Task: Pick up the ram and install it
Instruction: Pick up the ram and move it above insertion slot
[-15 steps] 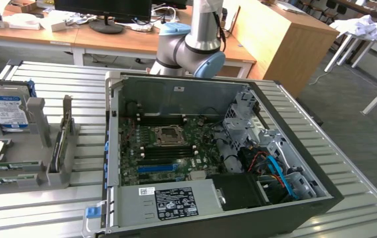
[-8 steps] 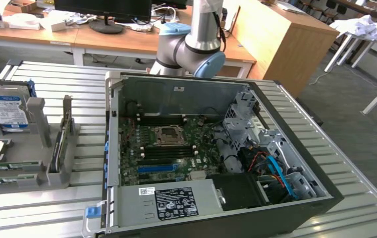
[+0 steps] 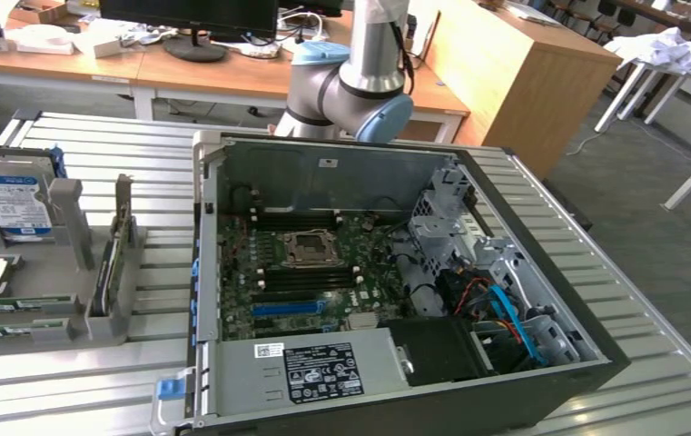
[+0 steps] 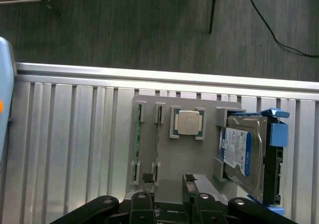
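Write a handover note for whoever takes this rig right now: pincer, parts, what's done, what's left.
Pincer: open, holding nothing, hovering by the edge of the grey holder, close to the ram slots.
Ram: on edge in its holder slot, beside the processor; the hard drive sits beyond that.
Computer case: lying open on the table.
Done: nothing yet; ram not gripped.
Left: the pick-up and the install.
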